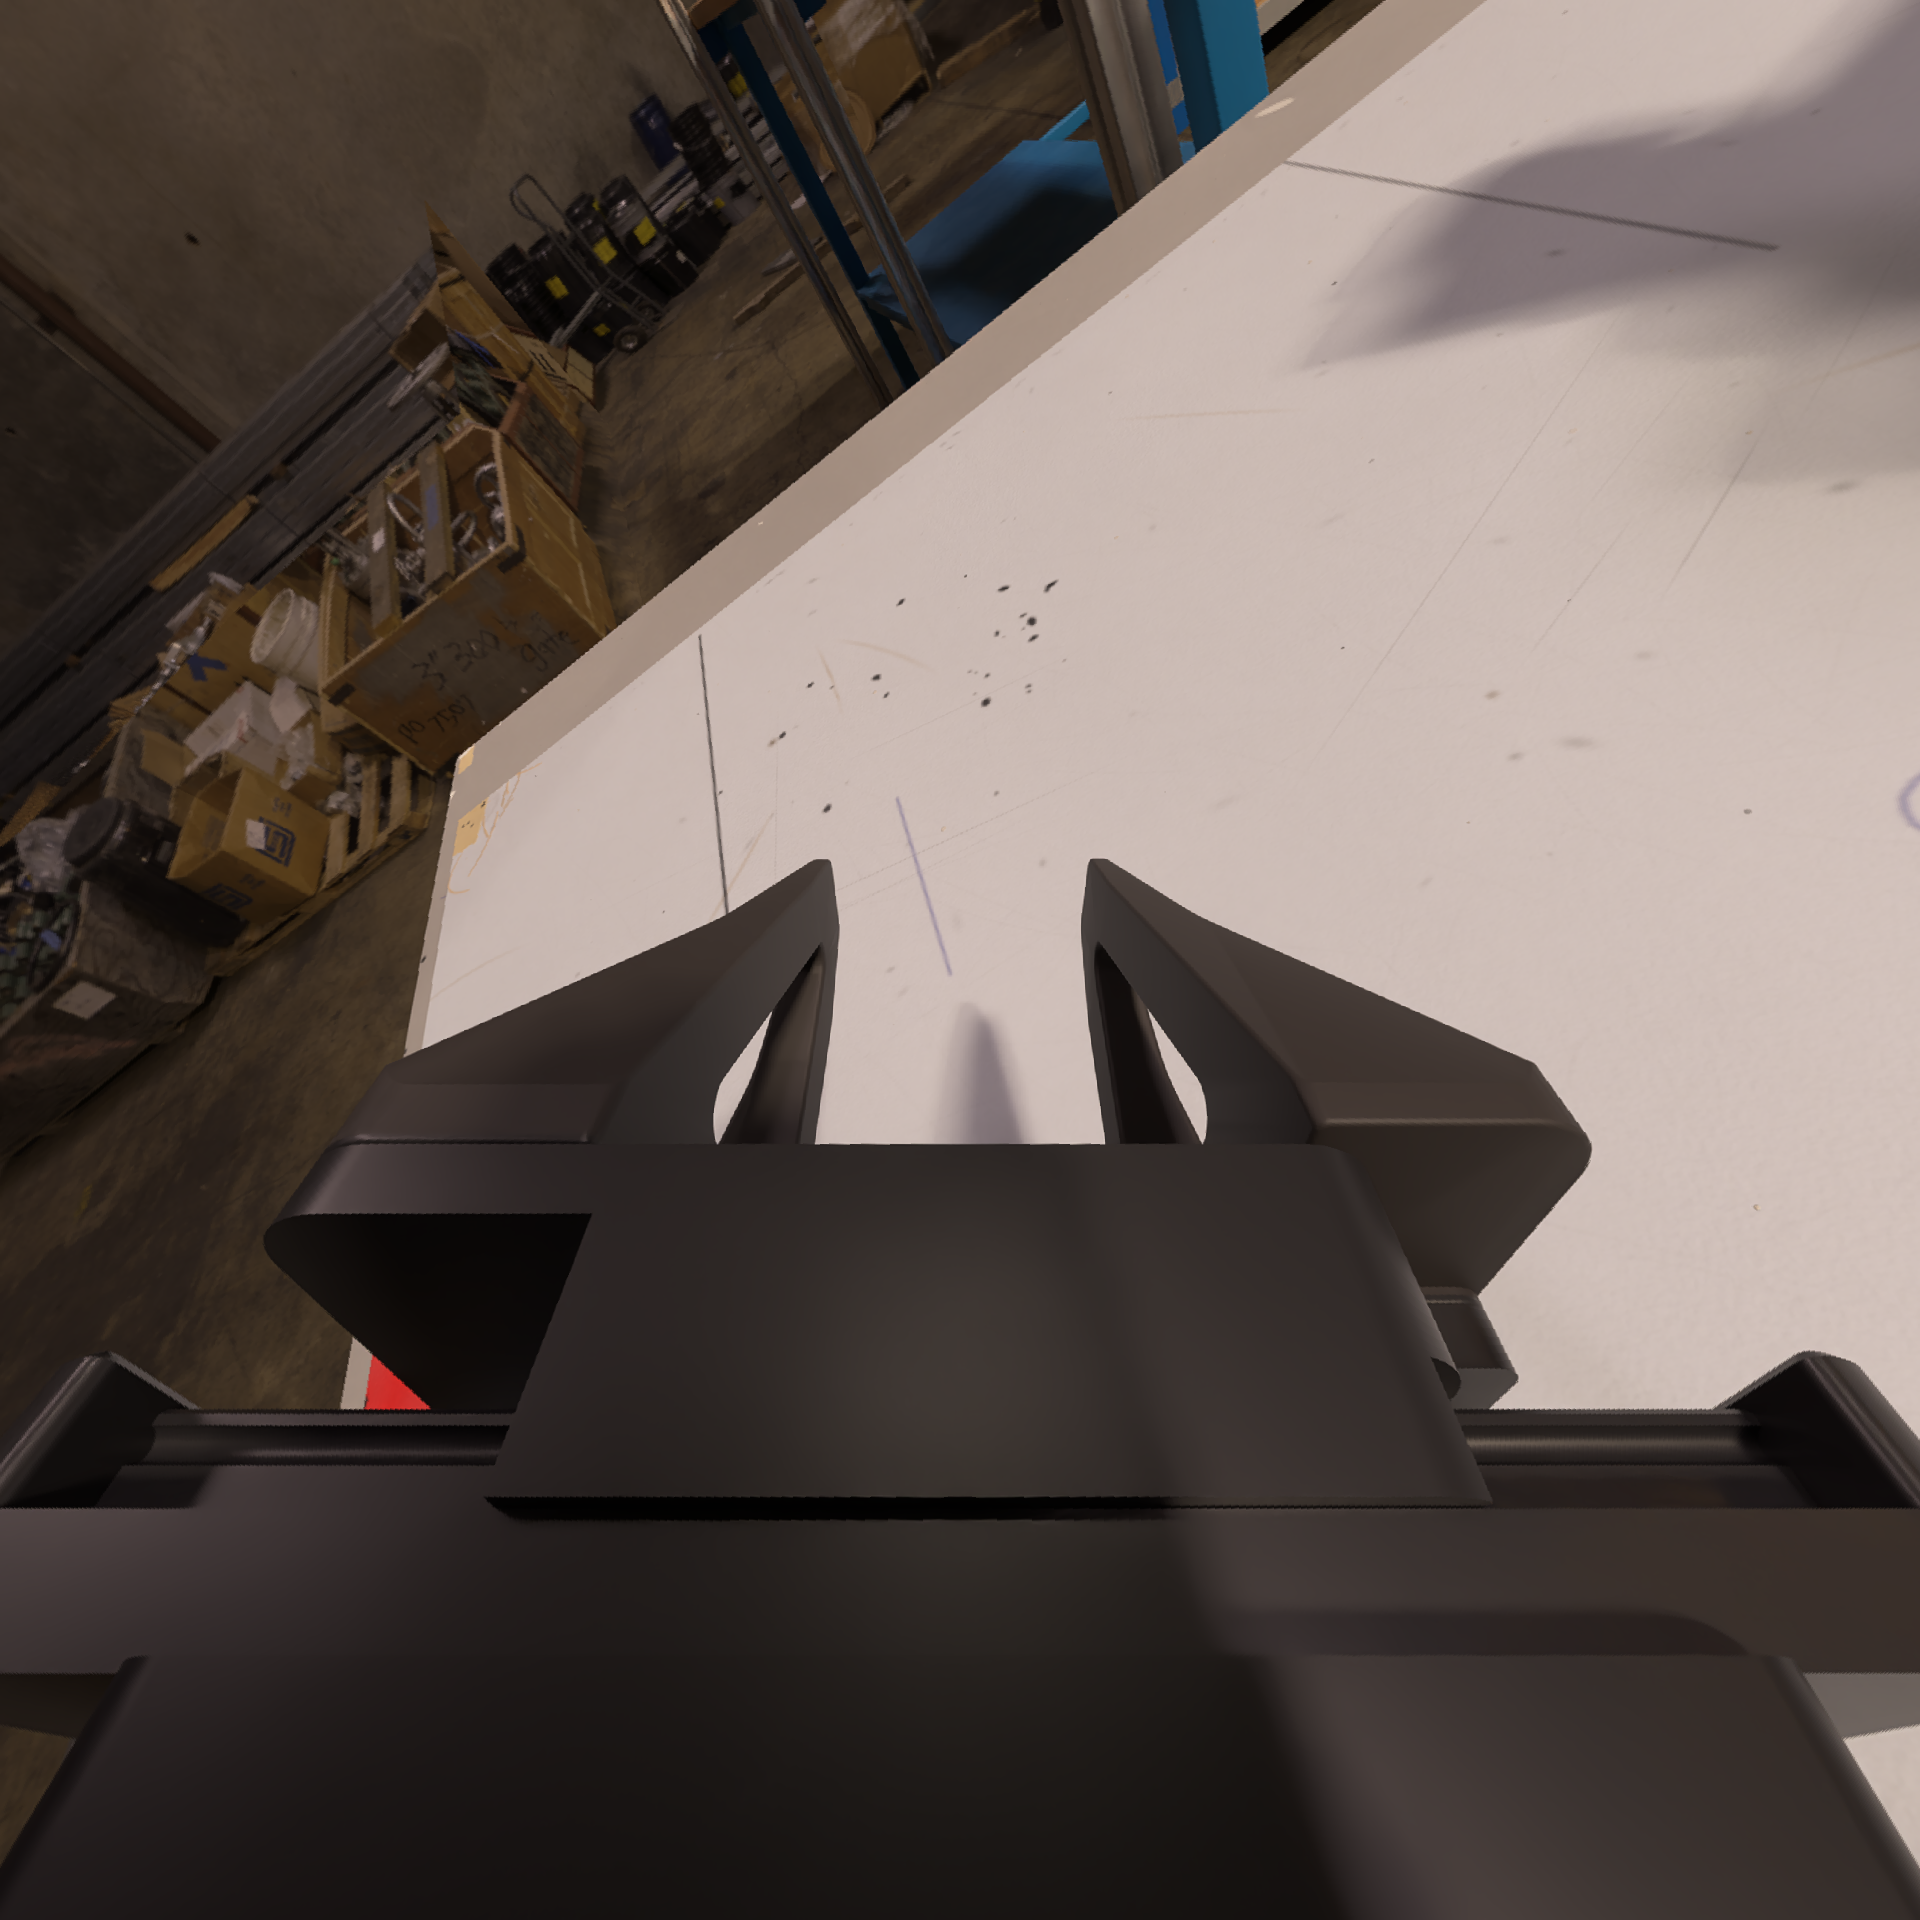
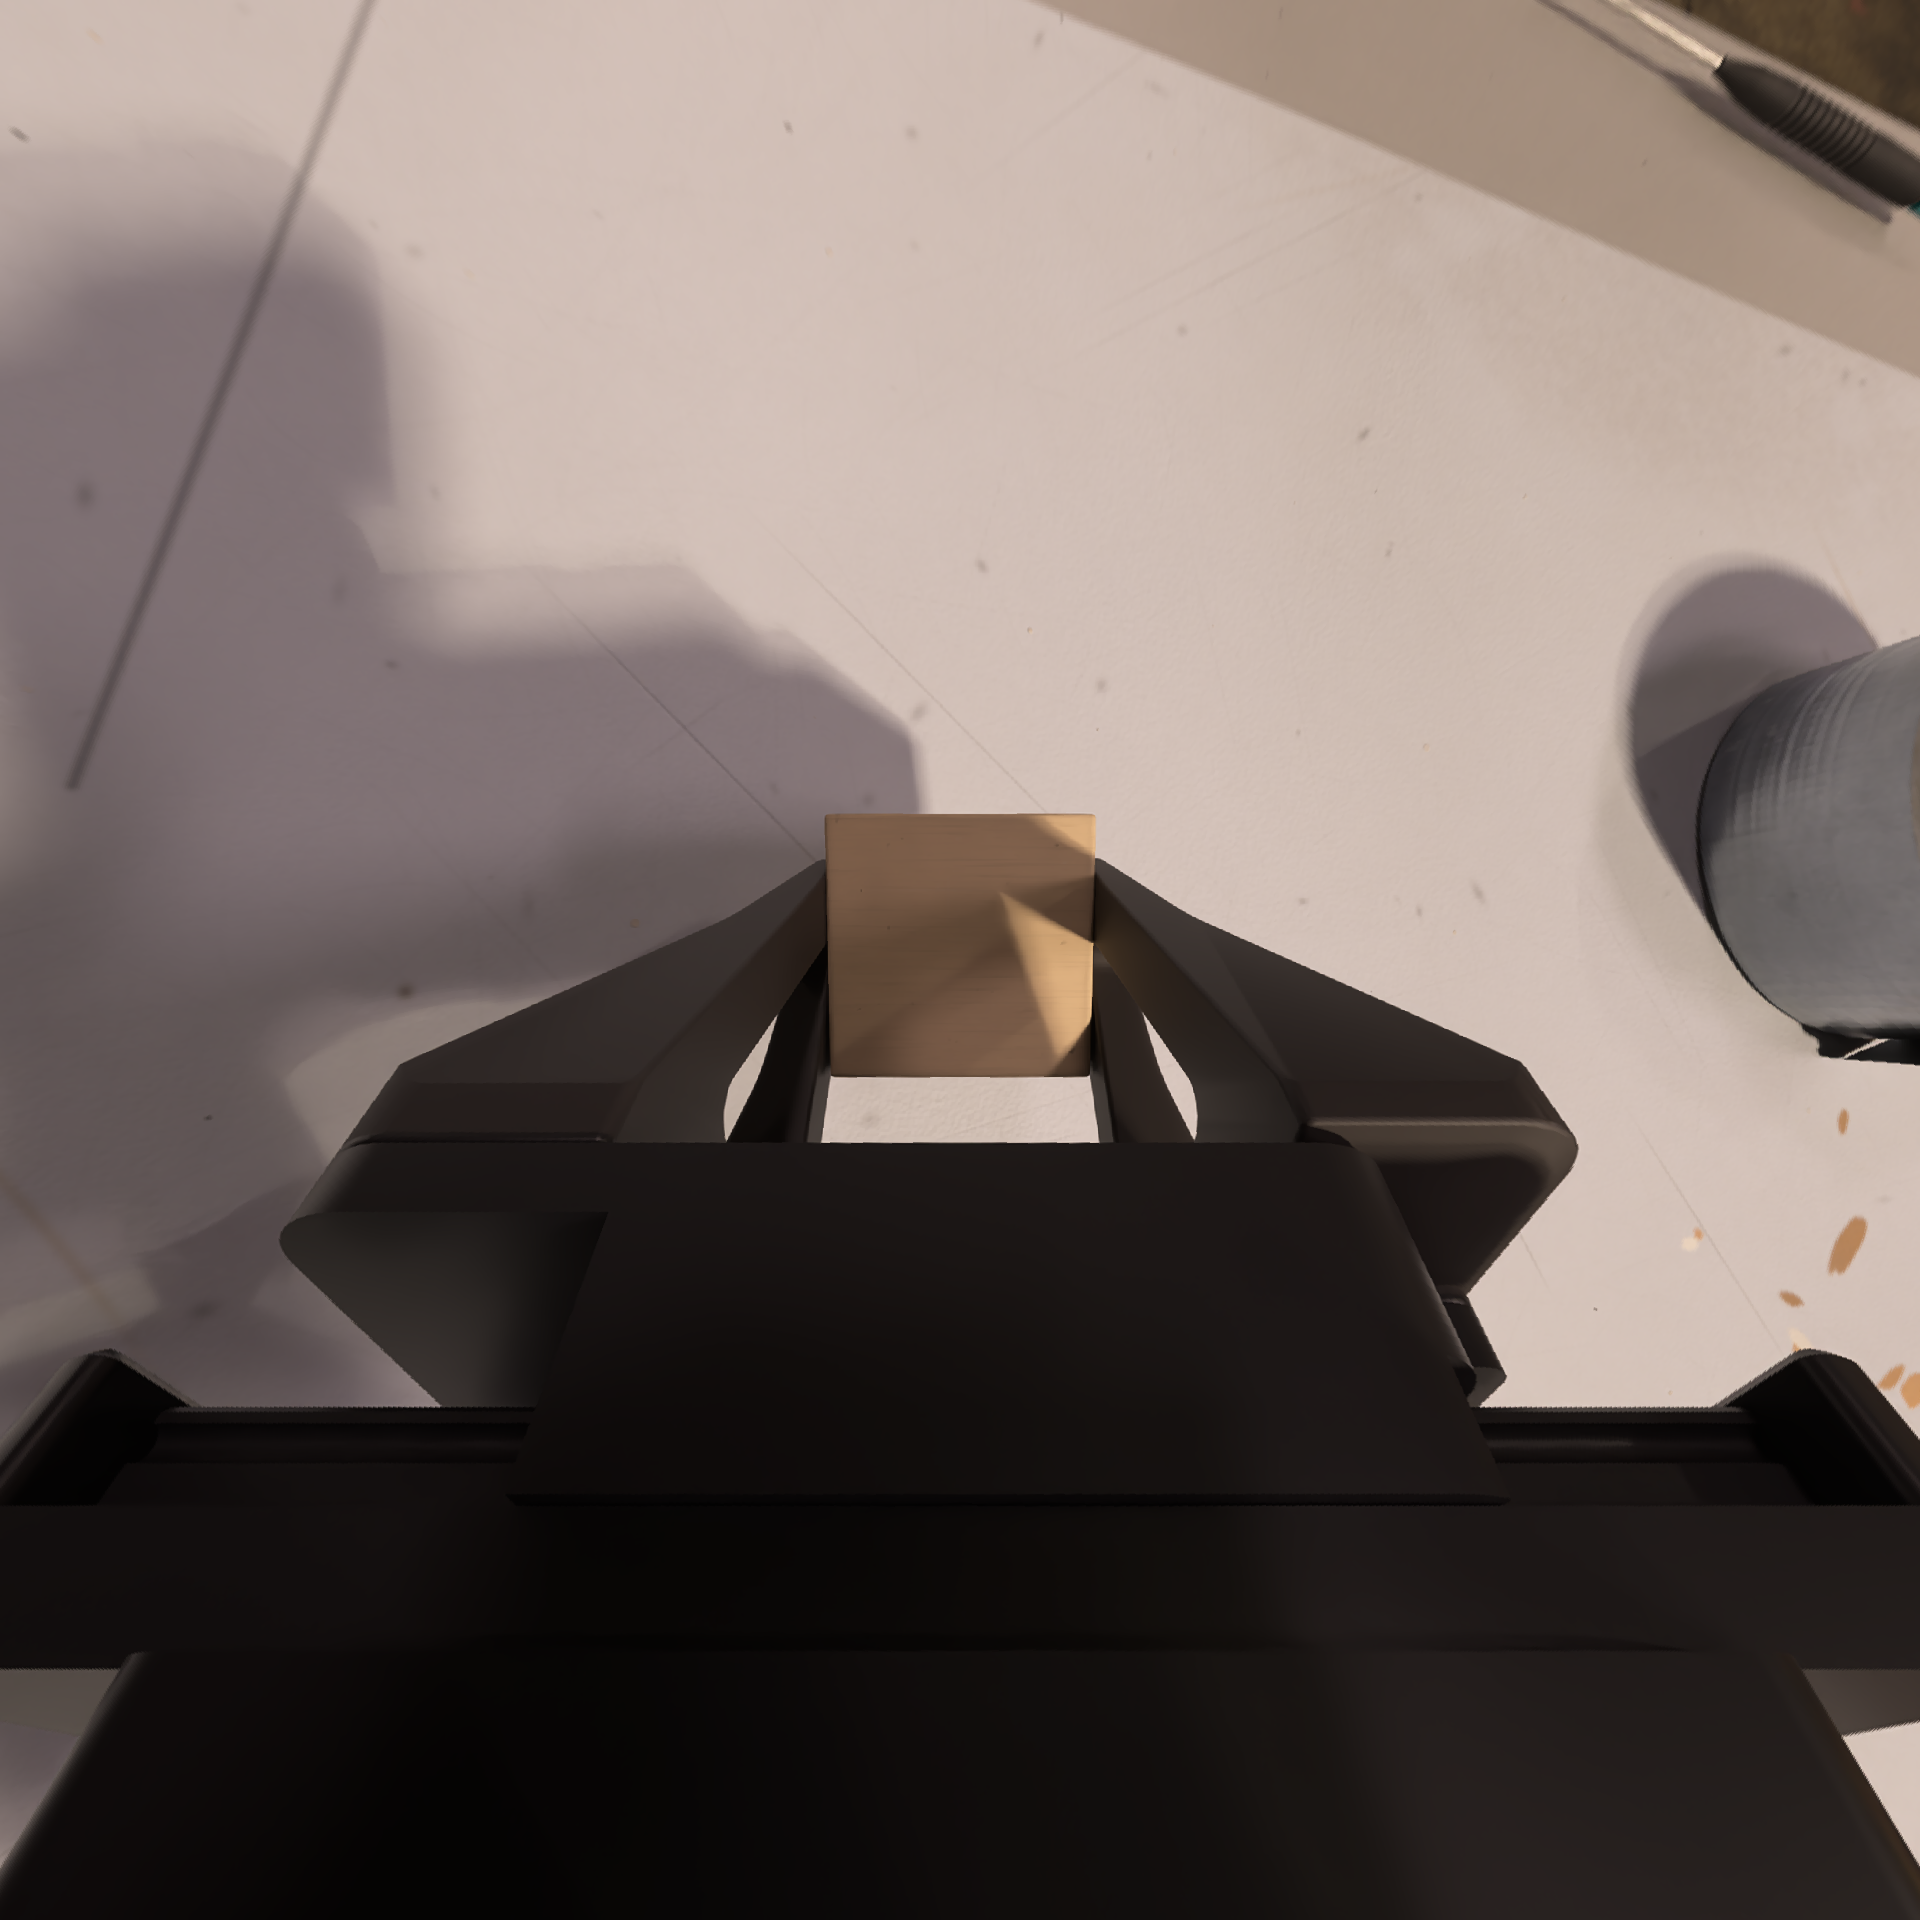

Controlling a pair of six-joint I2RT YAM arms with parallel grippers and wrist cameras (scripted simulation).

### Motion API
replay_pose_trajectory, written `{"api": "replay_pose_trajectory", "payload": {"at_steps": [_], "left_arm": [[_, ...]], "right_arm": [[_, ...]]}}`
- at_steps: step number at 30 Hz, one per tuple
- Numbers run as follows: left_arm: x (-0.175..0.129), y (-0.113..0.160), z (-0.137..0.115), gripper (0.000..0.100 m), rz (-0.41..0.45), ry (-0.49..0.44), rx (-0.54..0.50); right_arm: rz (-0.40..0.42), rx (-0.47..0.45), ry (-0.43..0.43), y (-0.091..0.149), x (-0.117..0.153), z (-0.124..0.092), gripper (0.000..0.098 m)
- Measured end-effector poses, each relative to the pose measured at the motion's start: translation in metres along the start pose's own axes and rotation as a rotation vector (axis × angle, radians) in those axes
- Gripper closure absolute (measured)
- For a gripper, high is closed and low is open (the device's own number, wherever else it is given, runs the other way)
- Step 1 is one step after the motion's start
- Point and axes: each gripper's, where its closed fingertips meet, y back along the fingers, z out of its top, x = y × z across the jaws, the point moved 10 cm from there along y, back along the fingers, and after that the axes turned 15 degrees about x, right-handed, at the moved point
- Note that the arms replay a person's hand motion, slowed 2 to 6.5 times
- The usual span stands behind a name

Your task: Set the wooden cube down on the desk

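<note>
A pale wooden cube (image 2: 935,940) sits between the two black fingers of my right gripper (image 2: 958,868), which is shut on it from both sides above the white desk (image 2: 1143,468). Whether the cube touches the desk I cannot tell. My left gripper (image 1: 958,873) is open and empty, its fingers apart over a bare, speckled part of the white desk (image 1: 1299,623) near its left edge. The cube does not show in the left wrist view.
A grey roll of tape (image 2: 1829,862) stands on the desk to the right of the cube. A dark-handled screwdriver (image 2: 1808,125) lies at the far right edge. Beyond the desk edge (image 1: 831,468) in the left wrist view are cardboard boxes (image 1: 416,623) on a warehouse floor.
</note>
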Motion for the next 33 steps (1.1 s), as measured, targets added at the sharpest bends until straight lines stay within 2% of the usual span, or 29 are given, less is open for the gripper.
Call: {"api": "replay_pose_trajectory", "payload": {"at_steps": [14, 18, 24, 33], "left_arm": [[0.0, -0.001, 0.0, 0.06, -0.003, 0.0, 0.006], [0.0, -0.001, 0.0, 0.06, -0.003, 0.0, 0.006], [0.001, -0.001, -0.001, 0.06, -0.004, 0.001, 0.008], [0.001, -0.001, -0.001, 0.059, -0.008, 0.0, 0.014]], "right_arm": [[-0.009, 0.202, 0.018, -0.029, -0.007, 0.012, 0.0596], [-0.016, 0.219, 0.013, -0.034, -0.008, 0.015, 0.0492], [-0.034, 0.173, 0.004, -0.026, -0.01, 0.013, 0.0481], [-0.013, 0.016, 0.023, 0.023, 0.007, 0.018, 0.0464]]}}
